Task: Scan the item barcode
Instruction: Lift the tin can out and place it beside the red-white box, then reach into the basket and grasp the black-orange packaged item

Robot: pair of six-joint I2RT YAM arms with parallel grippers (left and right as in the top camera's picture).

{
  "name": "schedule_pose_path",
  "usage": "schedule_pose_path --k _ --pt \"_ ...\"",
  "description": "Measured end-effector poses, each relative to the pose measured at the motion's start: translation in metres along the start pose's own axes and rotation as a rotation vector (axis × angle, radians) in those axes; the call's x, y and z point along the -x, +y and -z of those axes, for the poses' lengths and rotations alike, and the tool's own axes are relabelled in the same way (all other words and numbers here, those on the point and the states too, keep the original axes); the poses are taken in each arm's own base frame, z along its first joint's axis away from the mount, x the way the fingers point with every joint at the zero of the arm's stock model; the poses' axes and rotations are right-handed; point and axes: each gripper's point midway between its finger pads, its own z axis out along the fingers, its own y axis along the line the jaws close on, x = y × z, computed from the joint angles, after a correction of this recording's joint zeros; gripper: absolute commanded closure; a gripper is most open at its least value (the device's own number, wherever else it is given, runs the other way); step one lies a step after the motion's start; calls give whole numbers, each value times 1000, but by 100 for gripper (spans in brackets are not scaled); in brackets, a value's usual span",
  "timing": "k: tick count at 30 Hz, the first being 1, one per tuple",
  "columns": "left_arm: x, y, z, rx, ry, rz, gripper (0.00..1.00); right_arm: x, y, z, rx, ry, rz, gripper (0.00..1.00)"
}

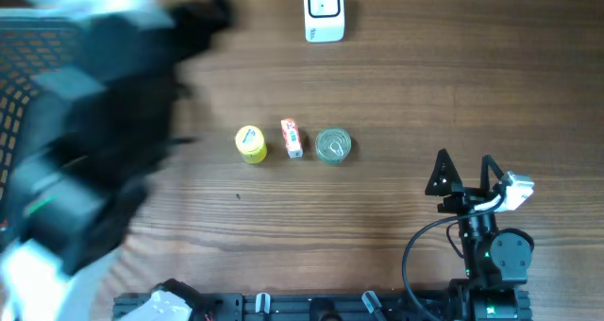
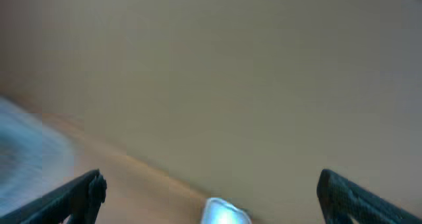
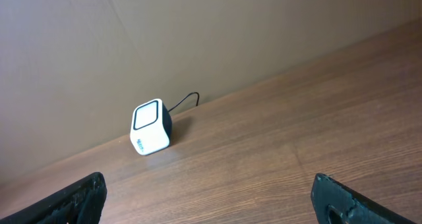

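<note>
Left gripper [image 2: 211, 184] spread wide — 3 items [image 1: 293, 138], scanner [image 1: 324, 9] beyond.

A grey mesh basket [image 1: 17, 94] sits at the wooden table's [image 1: 396, 85] left.

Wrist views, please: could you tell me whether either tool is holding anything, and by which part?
Nothing is held. The left tool and the right tool both stand open with nothing between their fingers.
</note>
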Motion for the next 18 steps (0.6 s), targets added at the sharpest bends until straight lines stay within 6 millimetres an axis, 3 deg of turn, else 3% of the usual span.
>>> schedule_pose_path --k 1,2,3,4,5,7,9,14,18 --pt "24 68 11 210 -55 33 0 0 0 0 0 0 0 0" --pt "35 115 21 362 -83 82 0 0 0 0 0 1 0 0" --pt "33 153 27 483 -69 139 0 0 0 0 0 1 0 0" --pt "26 206 34 664 -46 230 0 0 0 0 -1 1 0 0" --pt "19 233 33 755 -30 296 0 0 0 0 -1 1 0 0" --pt "-23 301 18 958 115 526 0 0 0 0 -1 1 0 0" --pt "-53 336 3 1060 198 641 0 0 0 0 0 1 0 0" --pt "-114 374 -19 1156 201 718 0 0 0 0 0 1 0 0" --pt "-160 404 -18 1229 159 721 0 0 0 0 -1 0 0 0"
